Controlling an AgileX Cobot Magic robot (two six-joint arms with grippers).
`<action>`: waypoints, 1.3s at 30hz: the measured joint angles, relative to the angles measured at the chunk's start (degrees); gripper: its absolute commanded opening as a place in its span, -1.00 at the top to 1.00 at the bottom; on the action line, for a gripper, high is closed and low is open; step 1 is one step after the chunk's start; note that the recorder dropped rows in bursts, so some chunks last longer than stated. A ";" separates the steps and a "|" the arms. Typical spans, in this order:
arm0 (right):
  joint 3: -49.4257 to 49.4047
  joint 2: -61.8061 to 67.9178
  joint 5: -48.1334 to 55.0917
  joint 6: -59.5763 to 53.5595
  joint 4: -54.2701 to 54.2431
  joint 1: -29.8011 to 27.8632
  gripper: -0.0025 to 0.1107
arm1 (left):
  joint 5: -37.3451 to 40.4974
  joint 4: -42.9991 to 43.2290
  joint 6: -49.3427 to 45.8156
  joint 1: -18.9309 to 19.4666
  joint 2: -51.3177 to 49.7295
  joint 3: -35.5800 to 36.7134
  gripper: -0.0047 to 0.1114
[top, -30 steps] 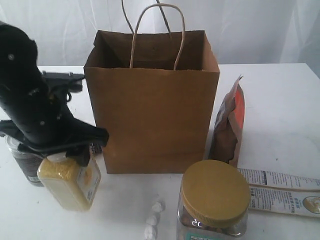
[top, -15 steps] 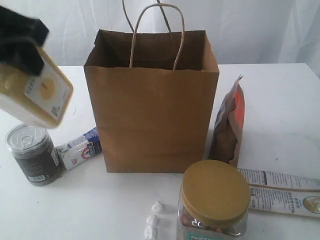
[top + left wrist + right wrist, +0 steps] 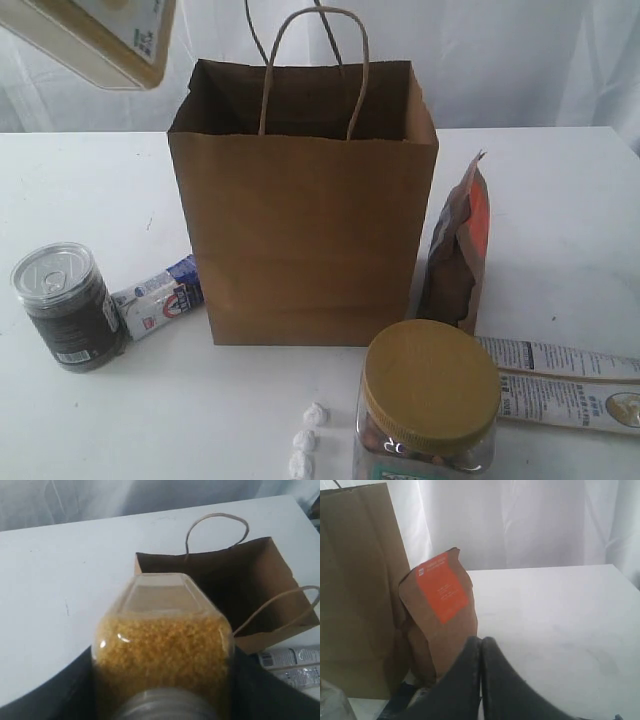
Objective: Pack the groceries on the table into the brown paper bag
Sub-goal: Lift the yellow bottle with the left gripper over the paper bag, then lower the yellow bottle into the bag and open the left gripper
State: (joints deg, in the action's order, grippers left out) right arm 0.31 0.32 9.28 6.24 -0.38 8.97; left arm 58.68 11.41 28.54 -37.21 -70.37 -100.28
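Observation:
My left gripper (image 3: 162, 682) is shut on the yellow-grain bottle (image 3: 162, 640), held high beside the open brown paper bag (image 3: 235, 590). In the exterior view the bottle (image 3: 110, 35) shows at the top left, above the bag (image 3: 305, 230). On the table (image 3: 560, 200) stand the dark can (image 3: 68, 305), the small carton (image 3: 160, 297), the gold-lidded jar (image 3: 430, 400), the pouch (image 3: 460, 250) and the long packet (image 3: 565, 385). My right gripper (image 3: 481, 640) is shut with nothing in it, held above the table with the pouch (image 3: 442, 615) ahead to its left.
A few small white wads (image 3: 305, 440) lie in front of the bag near the jar. A white curtain (image 3: 500, 60) hangs behind the table. The bag's two loop handles (image 3: 310, 60) stand up above its opening.
The left gripper has lifted the bottle from the table beside the can up to the top left. The arm has left the exterior view, uncovering the can and carton.

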 measured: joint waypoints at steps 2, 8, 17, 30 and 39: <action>0.00 0.00 0.00 0.00 0.00 0.00 0.96 | -1.42 -0.71 -0.12 0.00 -1.55 -0.35 0.92; 0.00 0.00 0.00 0.00 0.00 0.00 0.96 | -6.32 -3.70 -2.53 0.00 -9.68 -3.39 0.92; 0.00 0.00 0.00 0.00 0.00 0.00 0.96 | -4.10 -5.92 -6.05 0.00 -17.37 -4.85 0.92; 0.00 0.00 0.00 0.00 0.00 0.00 0.96 | -4.99 -7.76 -6.57 0.00 -22.29 -5.00 0.92; 0.00 0.00 0.00 0.11 0.00 0.00 0.96 | -6.06 -9.13 -7.22 0.00 -26.30 -5.00 0.92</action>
State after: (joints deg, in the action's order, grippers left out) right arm 0.31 0.32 9.28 6.35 -0.38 8.97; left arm 52.61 2.28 21.32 -37.21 -96.68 -105.29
